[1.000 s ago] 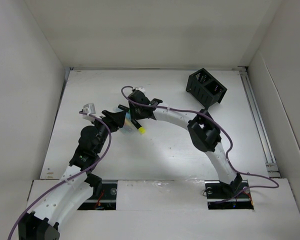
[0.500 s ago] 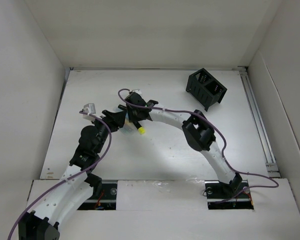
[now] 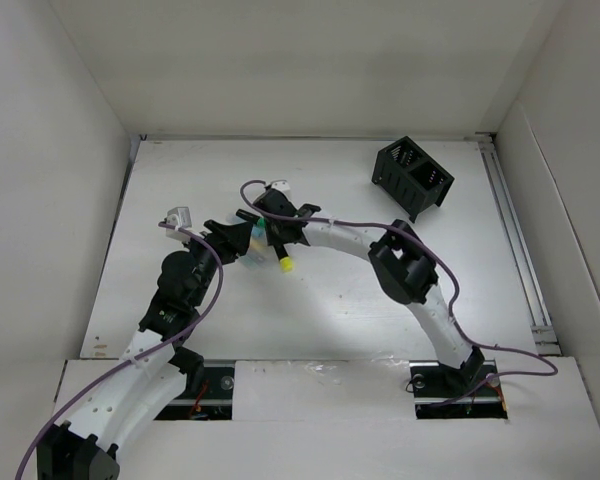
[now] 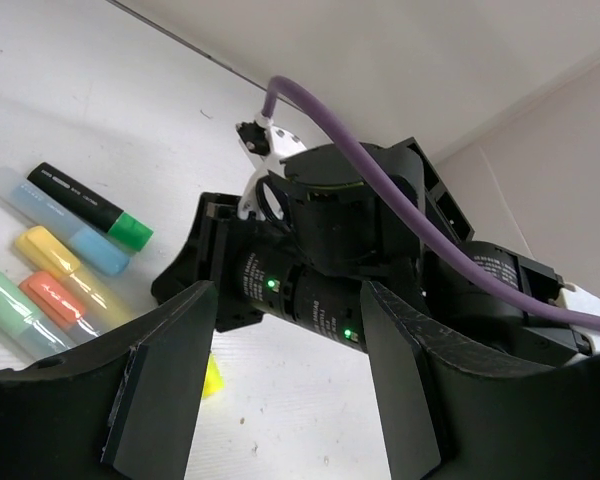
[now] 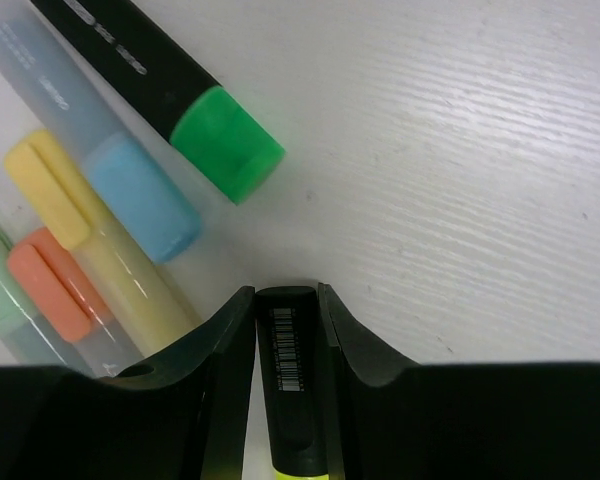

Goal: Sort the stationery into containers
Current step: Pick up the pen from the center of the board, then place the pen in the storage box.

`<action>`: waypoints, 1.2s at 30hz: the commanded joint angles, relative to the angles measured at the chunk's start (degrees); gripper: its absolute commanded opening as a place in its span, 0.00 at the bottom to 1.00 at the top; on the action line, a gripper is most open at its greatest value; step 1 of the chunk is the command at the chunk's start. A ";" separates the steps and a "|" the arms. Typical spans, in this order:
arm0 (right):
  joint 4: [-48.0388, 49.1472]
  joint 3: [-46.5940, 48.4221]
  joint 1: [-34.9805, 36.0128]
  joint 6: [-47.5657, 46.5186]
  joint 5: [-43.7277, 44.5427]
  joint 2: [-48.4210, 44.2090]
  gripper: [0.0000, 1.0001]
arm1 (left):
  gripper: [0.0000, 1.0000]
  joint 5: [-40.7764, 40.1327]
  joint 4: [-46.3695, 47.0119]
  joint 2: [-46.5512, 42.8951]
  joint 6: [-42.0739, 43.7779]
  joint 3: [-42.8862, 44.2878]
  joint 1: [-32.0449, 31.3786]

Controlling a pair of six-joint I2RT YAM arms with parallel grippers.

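My right gripper (image 5: 286,330) is shut on a black highlighter with a yellow cap (image 5: 288,380), whose yellow end sticks out below it in the top view (image 3: 284,265). Beside it on the table lie a black marker with a green cap (image 5: 165,95), a clear one with a pale blue cap (image 5: 100,150), a yellow one (image 5: 100,250) and an orange one (image 5: 45,285). My left gripper (image 4: 285,390) is open and empty, just left of the right gripper (image 3: 272,232). The black mesh organizer (image 3: 412,176) stands at the back right.
White walls enclose the table on the left, back and right. A metal rail (image 3: 515,240) runs along the table's right edge. The right arm's purple cable (image 4: 380,210) and wrist body fill the left wrist view in front of the fingers.
The right gripper has shifted slightly right and toward the near side with the yellow-capped marker in it. The left arm has stayed still.
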 commanded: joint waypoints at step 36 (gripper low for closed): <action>15.67 10.13 -39.91 6.24 32.43 -10.63 0.14 | 0.56 1.46 4.42 3.88 0.66 1.18 -0.22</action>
